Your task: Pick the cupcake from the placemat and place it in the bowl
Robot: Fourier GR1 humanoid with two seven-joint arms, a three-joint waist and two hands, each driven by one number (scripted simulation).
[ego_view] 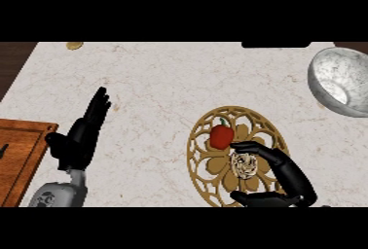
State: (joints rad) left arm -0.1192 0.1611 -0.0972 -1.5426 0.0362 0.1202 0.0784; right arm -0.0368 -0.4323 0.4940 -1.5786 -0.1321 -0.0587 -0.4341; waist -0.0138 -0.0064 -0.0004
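A round, gold openwork placemat (205,121) lies on the counter right of centre. On it sits the cupcake (244,164), pale with a swirled top, and just above it a red pepper (221,136). My right hand (291,177) comes in from the lower right and curves around the cupcake, fingers above it and thumb below, without visibly closing on it. The grey marbled bowl (343,80) stands at the right edge, close to the placemat. My left hand (79,136) rests open at the left, fingers up.
A wooden cutting board (20,155) lies at the lower left edge beside my left hand. A small tan object (74,45) sits at the counter's far edge, and a dark object (275,44) shows at the top right.
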